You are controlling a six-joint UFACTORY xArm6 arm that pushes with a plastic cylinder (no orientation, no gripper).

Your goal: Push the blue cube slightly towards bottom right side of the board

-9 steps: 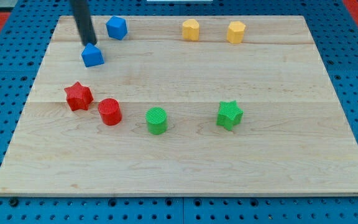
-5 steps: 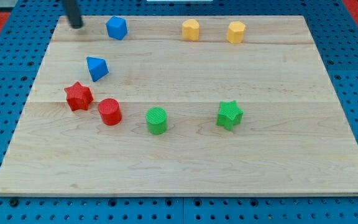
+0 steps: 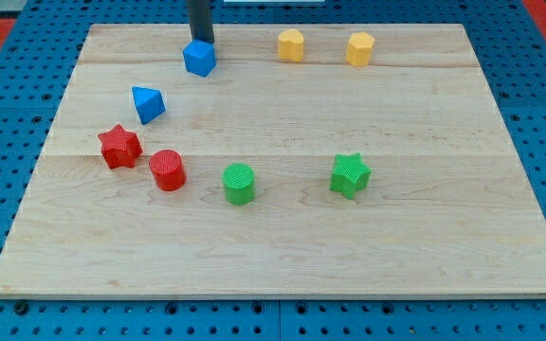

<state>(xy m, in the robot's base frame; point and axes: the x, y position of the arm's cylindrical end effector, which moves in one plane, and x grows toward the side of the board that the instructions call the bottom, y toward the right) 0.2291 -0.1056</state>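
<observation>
Rod and blue cube point(image 3: 199, 59) meet near the view's top, left of centre: my tip point(image 3: 202, 42) sits right at the cube's upper edge, seemingly touching it from the side toward the view's top. I have no claw on this arm, only the straight dark rod, so nothing can be said of jaws apart or together. The cube rests on the wooden table point(image 3: 282, 256), on its upper band, well to the view's left of the two yellow blocks. The nearer yellow block point(image 3: 291, 44) and the farther yellow block point(image 3: 359, 48) stand side by side, apart from each other, along the same top band; the left one is a rounded heart shape, and only the right one looks faceted. Below and to the left of the cube lies a blue wedge-like block point(image 3: 147, 103), clear of it. Further down on the view's left, the red star point(image 3: 119, 147) and the red cylinder point(image 3: 168, 170) sit just beside each other. To their right, around the middle of the table, stands the green cylinder point(image 3: 239, 183), and well to its right the green star point(image 3: 350, 174).
</observation>
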